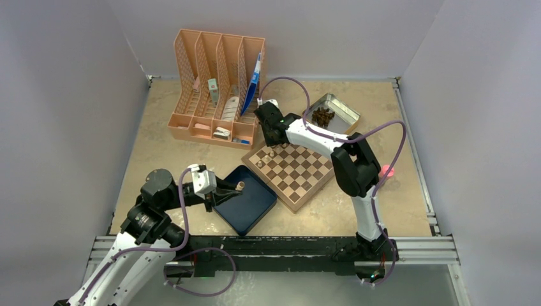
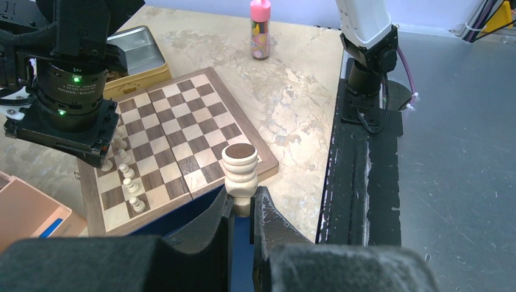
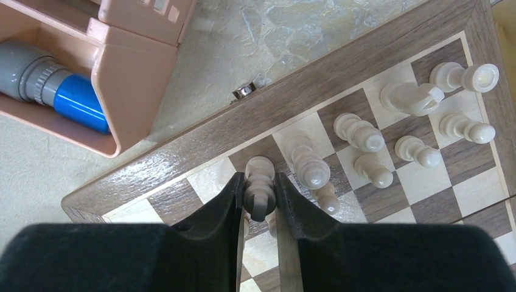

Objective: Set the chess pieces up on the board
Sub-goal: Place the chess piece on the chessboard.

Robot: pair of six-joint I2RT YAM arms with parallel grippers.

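Observation:
The chessboard point(image 1: 300, 178) lies mid-table; it also shows in the left wrist view point(image 2: 182, 131) and the right wrist view point(image 3: 201, 137). Several pale chess pieces point(image 3: 365, 134) stand along its far-left edge. My right gripper point(image 3: 260, 191) is shut on a pale chess piece point(image 3: 260, 182) and holds it over a back-row square beside a standing piece point(image 3: 307, 159). My left gripper point(image 2: 242, 204) is shut on another pale chess piece point(image 2: 239, 167), upside down with its dark felt base up, above the dark blue tray point(image 1: 245, 201). In the top view the left gripper point(image 1: 237, 189) is at the tray's left edge.
A peach file organiser point(image 1: 217, 89) stands behind the board. A metal tin point(image 1: 335, 113) with dark pieces sits at the back right. A pink-capped bottle point(image 2: 260, 29) stands right of the board. The right arm's base point(image 2: 368, 58) and the black rail are near.

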